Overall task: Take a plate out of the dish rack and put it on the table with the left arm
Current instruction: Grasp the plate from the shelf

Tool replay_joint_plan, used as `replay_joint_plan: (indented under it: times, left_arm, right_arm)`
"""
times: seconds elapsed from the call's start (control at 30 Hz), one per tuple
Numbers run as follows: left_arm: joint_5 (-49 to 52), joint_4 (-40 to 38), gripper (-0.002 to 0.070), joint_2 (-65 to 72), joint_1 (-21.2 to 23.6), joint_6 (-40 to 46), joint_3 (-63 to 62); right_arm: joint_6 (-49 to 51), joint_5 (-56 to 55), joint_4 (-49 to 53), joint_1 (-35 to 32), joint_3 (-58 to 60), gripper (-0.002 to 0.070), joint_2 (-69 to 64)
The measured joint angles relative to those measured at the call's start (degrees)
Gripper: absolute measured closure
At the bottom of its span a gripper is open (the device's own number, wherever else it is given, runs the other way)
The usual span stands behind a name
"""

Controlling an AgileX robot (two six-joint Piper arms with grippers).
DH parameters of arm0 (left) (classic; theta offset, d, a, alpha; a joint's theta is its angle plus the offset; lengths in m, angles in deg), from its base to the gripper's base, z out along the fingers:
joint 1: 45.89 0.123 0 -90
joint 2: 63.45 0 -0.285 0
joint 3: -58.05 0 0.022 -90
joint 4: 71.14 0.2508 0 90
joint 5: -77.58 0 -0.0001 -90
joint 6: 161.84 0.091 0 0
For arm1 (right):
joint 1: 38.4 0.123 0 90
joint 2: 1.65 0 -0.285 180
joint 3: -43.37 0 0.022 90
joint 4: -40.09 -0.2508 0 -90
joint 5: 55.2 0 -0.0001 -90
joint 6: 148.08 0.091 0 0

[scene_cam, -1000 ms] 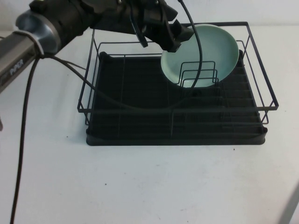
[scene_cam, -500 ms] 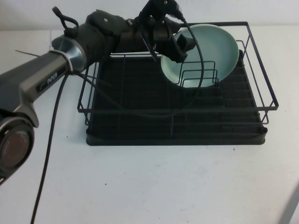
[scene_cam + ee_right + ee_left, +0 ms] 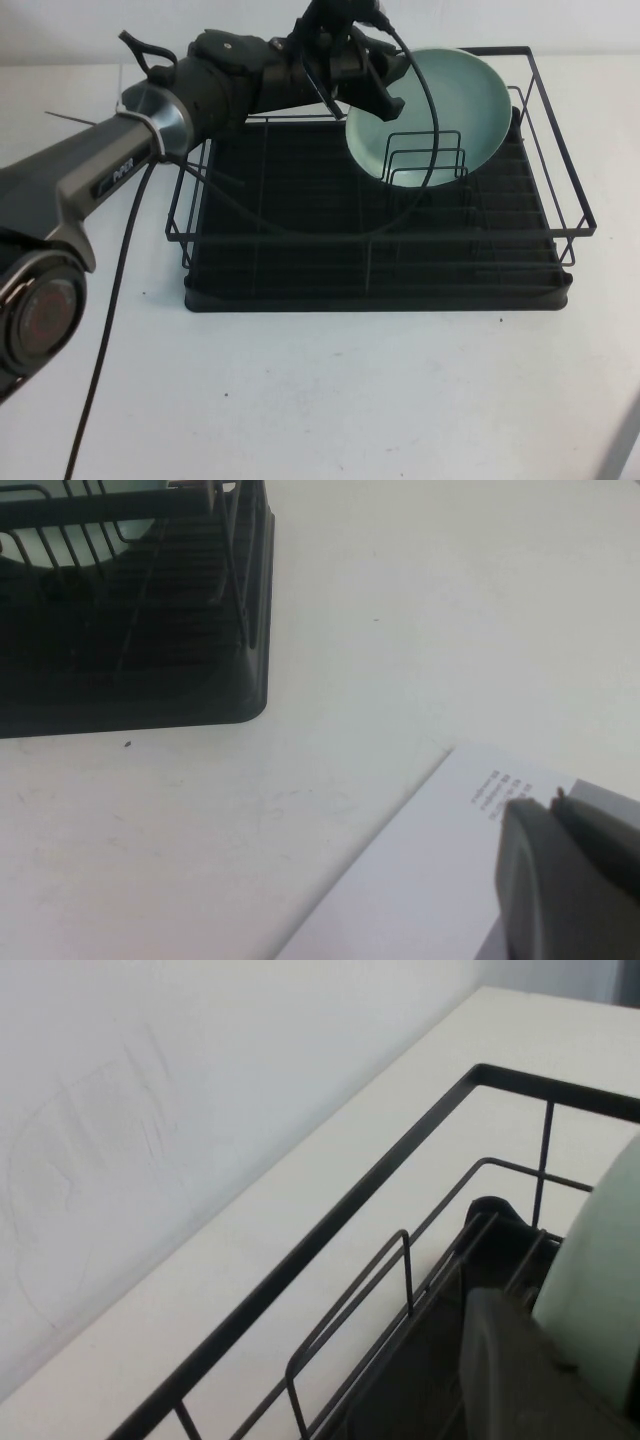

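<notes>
The pale mint-green plate (image 3: 450, 100) stands tilted against the wire dividers at the back right of the black dish rack (image 3: 562, 140), which sits on the white table (image 3: 320, 400). My left gripper (image 3: 383, 88) reaches in over the rack's back rail and is shut on the plate's left rim. In the left wrist view one dark finger (image 3: 510, 1370) lies against the plate's face (image 3: 600, 1260); the other finger is hidden behind the plate. My right gripper (image 3: 555, 880) is shut and empty, low over the table off the rack's right front corner.
The left arm's loose black cable (image 3: 428, 150) hangs across the plate and dividers. A white printed sheet (image 3: 420, 880) lies under the right gripper. The rack's corner (image 3: 250, 680) stands a little away from it. Open table lies in front of the rack.
The left arm has come lower, and its gripper has gone from open beside the plate's left rim to closed on it. The plate has barely shifted.
</notes>
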Motion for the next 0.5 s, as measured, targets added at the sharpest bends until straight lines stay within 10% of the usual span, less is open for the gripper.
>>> replay_joint_plan:
  times: [0.5]
  left_arm:
    - [2.7, 3.7, 0.064, -4.1, 0.0, 3.1, -1.1]
  right_arm:
    - [0.0, 0.0, 0.0, 0.0, 0.0, 0.0696, 0.0]
